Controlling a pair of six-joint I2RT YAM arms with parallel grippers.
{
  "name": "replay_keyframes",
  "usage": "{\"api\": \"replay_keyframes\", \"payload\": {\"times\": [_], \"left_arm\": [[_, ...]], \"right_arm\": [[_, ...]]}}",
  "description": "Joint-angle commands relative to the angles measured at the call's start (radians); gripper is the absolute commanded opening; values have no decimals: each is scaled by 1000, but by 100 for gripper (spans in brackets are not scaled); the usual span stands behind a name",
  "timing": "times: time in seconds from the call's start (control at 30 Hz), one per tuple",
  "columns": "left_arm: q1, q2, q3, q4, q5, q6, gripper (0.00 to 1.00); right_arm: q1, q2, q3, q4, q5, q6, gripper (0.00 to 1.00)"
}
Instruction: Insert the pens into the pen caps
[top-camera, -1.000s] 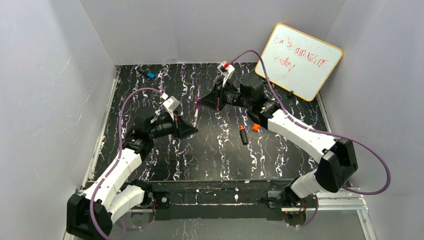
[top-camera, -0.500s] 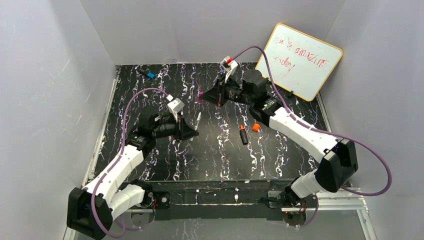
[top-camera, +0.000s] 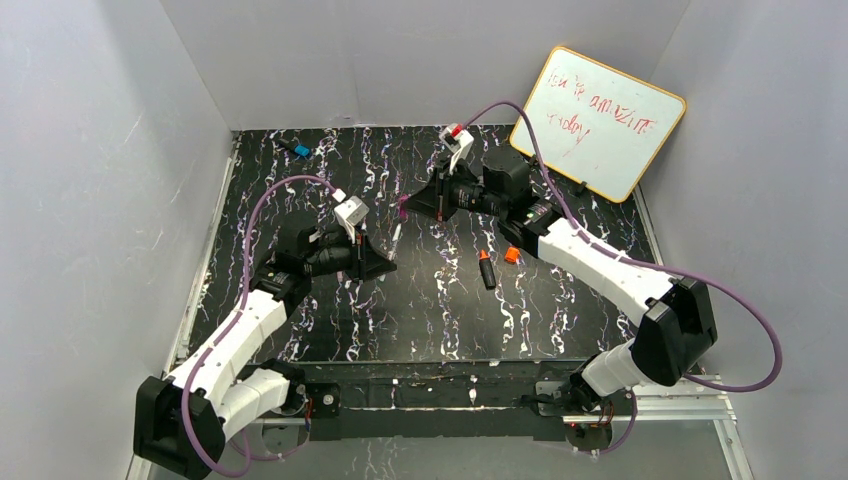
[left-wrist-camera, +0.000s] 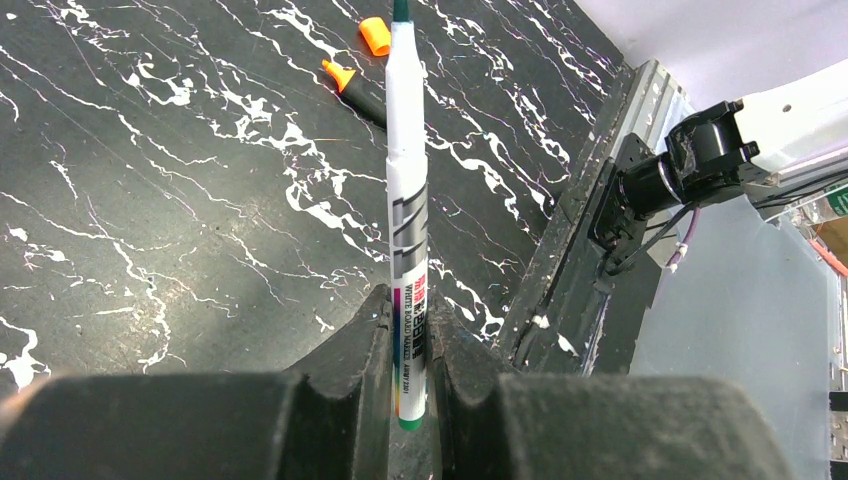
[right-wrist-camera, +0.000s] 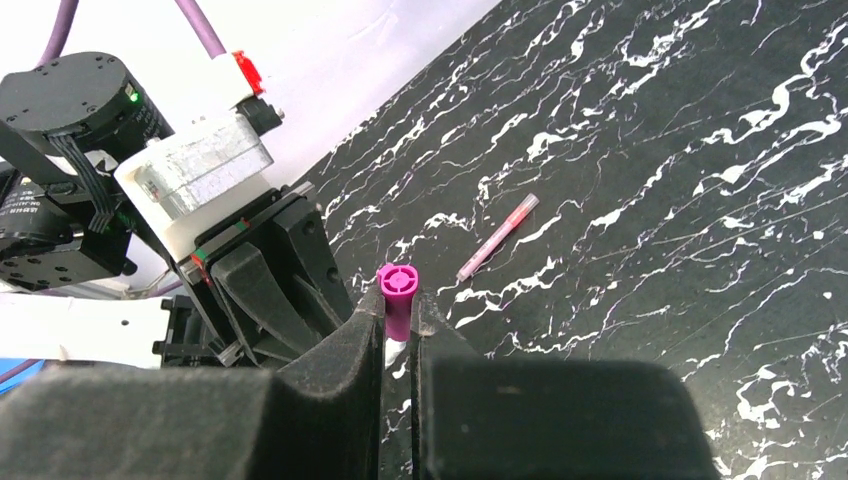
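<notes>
While my left fingers (left-wrist-camera: 352, 345) are clenched on the printed rear part of the white pen (left-wrist-camera: 405, 200), its barrel runs straight out ahead of them and its dark tip reaches the top edge of my left wrist view. The pen's green back end shows just behind the pads. I hold it off the table (top-camera: 440, 310), over the middle of the black, white-veined surface.

My right fingers (right-wrist-camera: 432, 325) are closed on the magenta cap (right-wrist-camera: 398, 290). They grip its lower half, so its round closed end stands clear above them. From overhead the cap (top-camera: 403, 207) sits at the front of my right fingers, just beyond the far end of the white pen (top-camera: 396, 236), and my two arms face each other across that spot. A sliver of white shows between my right fingers below the cap, but I cannot tell whether the pen's tip touches the cap or is inside it.

Past the cap, the pink-purple pen (right-wrist-camera: 497, 238) lies flat on the table, apart from everything I hold.

Nearer my right arm, the black marker (top-camera: 487, 270) lies on the table with its orange-red end toward the back. The orange cap (top-camera: 512, 255) sits just beside it, not touching.

At the far left corner rests a small black piece with a blue end (top-camera: 297, 149). A whiteboard (top-camera: 598, 122) with red scribbles leans against the wall at the far right.
</notes>
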Motion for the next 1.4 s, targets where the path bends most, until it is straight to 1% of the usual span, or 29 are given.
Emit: {"api": "replay_keyframes", "payload": {"times": [0.0, 0.5, 0.73, 0.93, 1.17, 1.37], "left_arm": [[-5, -34, 32, 9, 3, 11, 0], [-5, -43, 31, 10, -13, 11, 0], [-5, -57, 40, 18, -82, 17, 0], [-5, -36, 71, 99, -127, -4, 0], [-5, 29, 134, 144, -101, -9, 0], [-5, 62, 190, 139, -79, 13, 0]], "right_arm": [[-4, -23, -14, 51, -26, 20, 14], [-3, -10, -42, 97, -61, 71, 14], [-2, -18, -73, 124, -79, 102, 15], [4, -37, -127, 148, -92, 129, 15], [29, -45, -161, 175, -92, 144, 15], [57, -27, -164, 177, -97, 139, 15]]}}
